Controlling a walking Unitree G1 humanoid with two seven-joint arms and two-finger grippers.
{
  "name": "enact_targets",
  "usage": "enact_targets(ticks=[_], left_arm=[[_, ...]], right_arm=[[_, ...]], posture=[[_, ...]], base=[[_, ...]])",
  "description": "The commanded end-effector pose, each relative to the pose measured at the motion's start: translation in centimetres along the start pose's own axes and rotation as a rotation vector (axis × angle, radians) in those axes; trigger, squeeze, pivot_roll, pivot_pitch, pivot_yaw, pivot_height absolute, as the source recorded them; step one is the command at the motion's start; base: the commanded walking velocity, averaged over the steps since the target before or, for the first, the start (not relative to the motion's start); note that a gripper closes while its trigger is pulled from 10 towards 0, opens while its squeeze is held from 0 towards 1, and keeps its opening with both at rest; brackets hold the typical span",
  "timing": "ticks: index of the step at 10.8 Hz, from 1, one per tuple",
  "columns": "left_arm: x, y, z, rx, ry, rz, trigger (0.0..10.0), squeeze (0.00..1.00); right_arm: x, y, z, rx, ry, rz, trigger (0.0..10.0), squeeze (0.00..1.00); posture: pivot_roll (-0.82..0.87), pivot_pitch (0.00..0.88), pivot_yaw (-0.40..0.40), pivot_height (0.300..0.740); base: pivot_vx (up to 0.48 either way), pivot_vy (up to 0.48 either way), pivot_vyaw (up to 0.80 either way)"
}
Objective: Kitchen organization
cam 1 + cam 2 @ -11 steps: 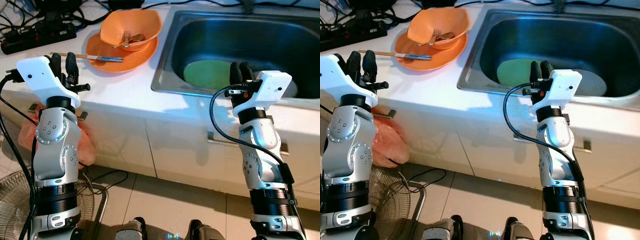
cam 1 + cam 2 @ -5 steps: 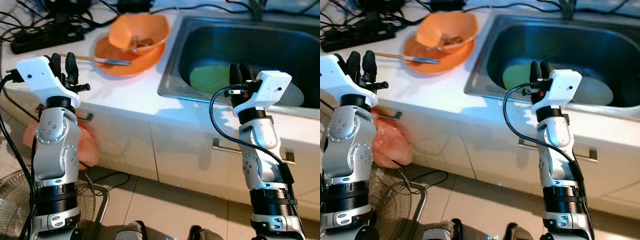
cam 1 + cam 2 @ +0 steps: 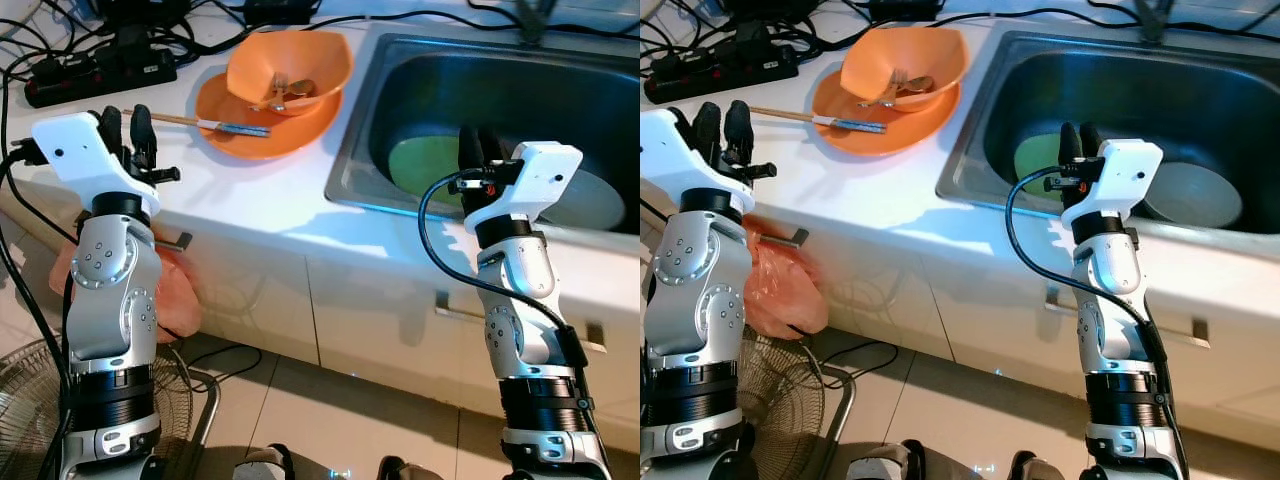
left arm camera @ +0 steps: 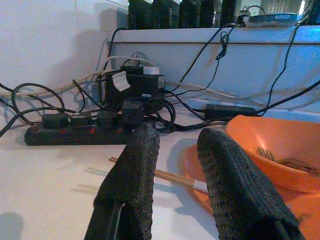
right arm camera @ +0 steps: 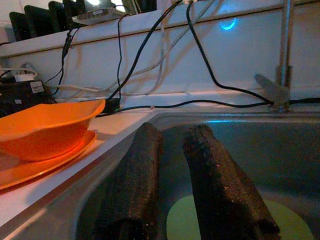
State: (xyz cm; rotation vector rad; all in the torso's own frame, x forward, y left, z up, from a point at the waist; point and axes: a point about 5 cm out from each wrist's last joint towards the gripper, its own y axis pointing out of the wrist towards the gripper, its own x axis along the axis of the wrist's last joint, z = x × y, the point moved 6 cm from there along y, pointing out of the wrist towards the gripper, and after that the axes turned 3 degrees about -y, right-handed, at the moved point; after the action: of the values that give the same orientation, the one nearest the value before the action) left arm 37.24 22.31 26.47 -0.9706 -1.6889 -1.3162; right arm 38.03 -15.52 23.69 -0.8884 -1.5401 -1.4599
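Both grippers, left [image 3: 127, 125] and right [image 3: 1074, 141], hover slightly open and empty. Orange bowl [image 3: 289, 70] and plate [image 3: 250, 125] remain on counter [image 3: 250, 190]; tidying seems unstarted.

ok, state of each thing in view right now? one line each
Left gripper: open, empty, raised at the counter edge.
Right gripper: slightly open, empty, at the sink's front edge.
Orange bowl: upright on the orange plate, utensils inside.
Chopsticks: lying across the plate rim.
Sink: green plate and grey plate inside.
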Motion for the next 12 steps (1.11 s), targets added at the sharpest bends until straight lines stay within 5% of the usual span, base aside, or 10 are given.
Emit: enact_targets(ticks=[1,9,12], left_arm=[[0.11,-0.01,0.2,0.008,0.02,-0.003,10.0,0.0],[0.16,0.03,-0.22,-0.005,0.021,-0.005,10.0,0.0],[0.3,0.02,-0.54,-0.015,0.019,-0.015,10.0,0.0]], right_arm=[[-0.08,-0.01,0.14,0.002,0.001,0.0,10.0,0.0],[-0.05,0.02,0.14,0.004,0.006,-0.002,10.0,0.0],[-0.06,0.05,0.13,0.005,0.005,-0.002,10.0,0.0]], posture=[[0.15,0.181,0.083,0.74],[0.15,0.175,0.083,0.74],[0.15,0.173,0.083,0.74]], base=[[0.394,0.0,0.0],[0.413,0.0,0.0],[0.097,0.0,0.0]])
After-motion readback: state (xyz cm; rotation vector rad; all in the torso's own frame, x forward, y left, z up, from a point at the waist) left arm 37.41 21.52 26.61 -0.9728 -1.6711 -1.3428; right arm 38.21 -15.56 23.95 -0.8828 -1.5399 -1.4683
